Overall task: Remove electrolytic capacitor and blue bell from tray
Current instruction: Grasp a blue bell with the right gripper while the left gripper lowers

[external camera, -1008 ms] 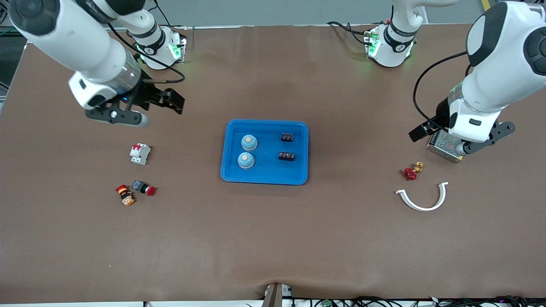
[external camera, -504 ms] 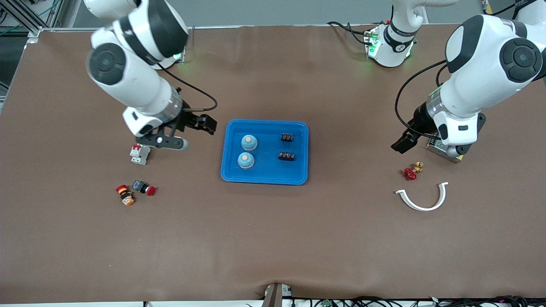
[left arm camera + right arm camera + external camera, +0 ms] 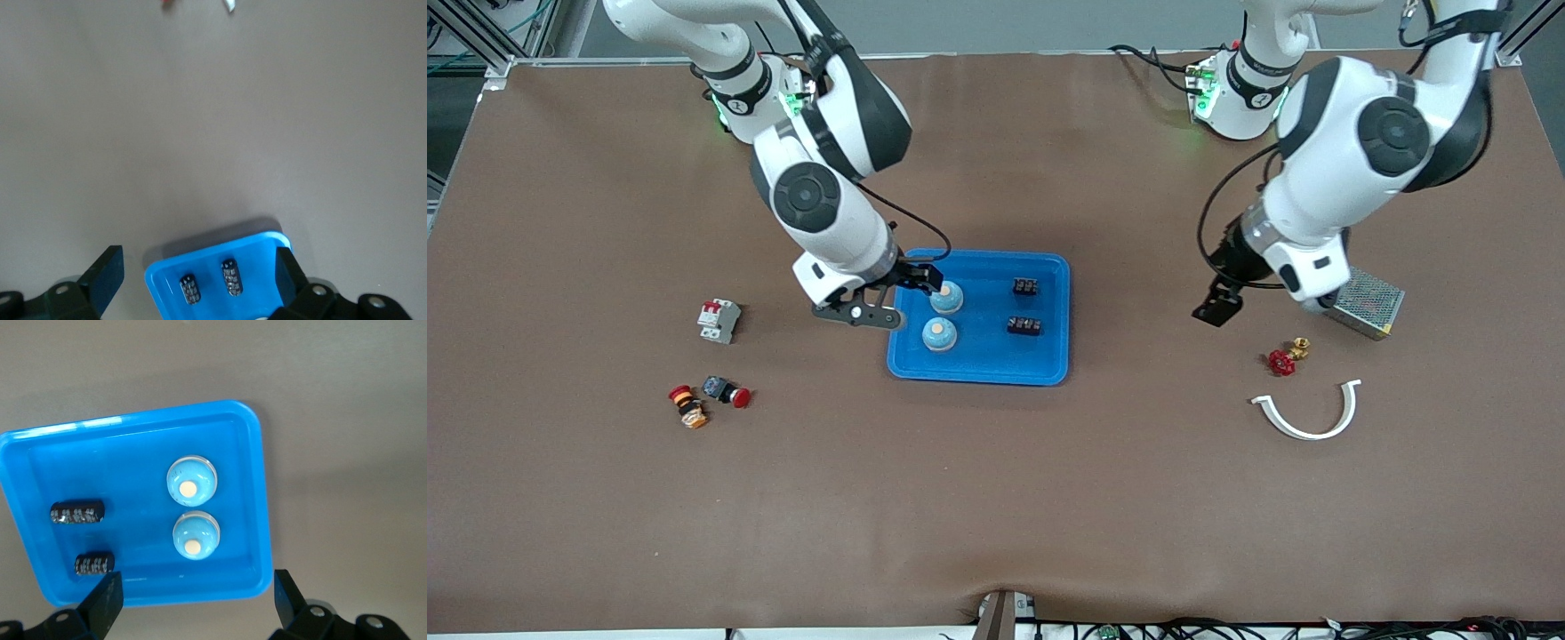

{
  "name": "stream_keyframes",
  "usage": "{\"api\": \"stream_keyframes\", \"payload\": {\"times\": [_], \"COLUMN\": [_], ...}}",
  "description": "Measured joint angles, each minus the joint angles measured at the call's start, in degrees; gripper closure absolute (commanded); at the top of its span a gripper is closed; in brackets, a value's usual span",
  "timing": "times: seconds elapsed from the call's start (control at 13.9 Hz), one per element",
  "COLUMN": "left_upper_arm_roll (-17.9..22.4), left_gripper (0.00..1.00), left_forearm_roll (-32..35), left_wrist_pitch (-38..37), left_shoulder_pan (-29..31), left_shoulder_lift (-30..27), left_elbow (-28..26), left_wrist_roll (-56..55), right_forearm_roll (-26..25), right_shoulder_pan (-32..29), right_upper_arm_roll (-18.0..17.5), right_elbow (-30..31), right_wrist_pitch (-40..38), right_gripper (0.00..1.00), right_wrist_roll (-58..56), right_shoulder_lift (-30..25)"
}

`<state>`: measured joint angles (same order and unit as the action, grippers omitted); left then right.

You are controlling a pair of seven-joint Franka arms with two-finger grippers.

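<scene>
A blue tray (image 3: 978, 364) sits mid-table and holds two blue bells (image 3: 946, 297) (image 3: 939, 334) and two black capacitors (image 3: 1025, 286) (image 3: 1024, 325). My right gripper (image 3: 914, 281) is open and empty over the tray's edge at the right arm's end, beside the bells. The right wrist view shows the tray (image 3: 133, 433), both bells (image 3: 191, 482) (image 3: 196, 537) and both capacitors (image 3: 78, 513) (image 3: 93, 563) past the open right gripper (image 3: 197, 600). My left gripper (image 3: 1216, 307) is open and empty over bare table, apart from the tray. The left wrist view shows that open gripper (image 3: 199, 275), the tray's corner (image 3: 160, 277) and the capacitors (image 3: 189, 288) (image 3: 231, 277).
A white circuit breaker (image 3: 719, 320) and two red push buttons (image 3: 734, 394) (image 3: 687, 406) lie toward the right arm's end. A red valve (image 3: 1282, 360), a white curved piece (image 3: 1307, 413) and a metal mesh box (image 3: 1365, 302) lie toward the left arm's end.
Both arms have swung in toward the tray. The right gripper went from over the table by the breaker to the tray's edge. The left gripper left the mesh box, moving toward the tray.
</scene>
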<state>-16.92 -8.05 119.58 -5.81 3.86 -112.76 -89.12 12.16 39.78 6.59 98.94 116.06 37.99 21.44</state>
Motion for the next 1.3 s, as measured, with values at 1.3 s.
{"api": "stream_keyframes", "payload": {"times": [1.3], "left_upper_arm_roll": [-5.0], "left_gripper": [0.00], "left_forearm_roll": [6.1], "left_wrist_pitch": [12.9], "left_shoulder_pan": [-15.1], "left_shoulder_lift": [16.9], "left_elbow": [-2.4], "left_wrist_roll": [-37.4], "right_forearm_roll": [-0.6], "right_shoulder_pan": [1.1], "right_upper_arm_roll": [0.1], "right_elbow": [-0.8], "right_wrist_pitch": [13.7], "right_gripper": [0.00], "right_wrist_roll": [-0.1], "right_shoulder_lift": [12.4]}}
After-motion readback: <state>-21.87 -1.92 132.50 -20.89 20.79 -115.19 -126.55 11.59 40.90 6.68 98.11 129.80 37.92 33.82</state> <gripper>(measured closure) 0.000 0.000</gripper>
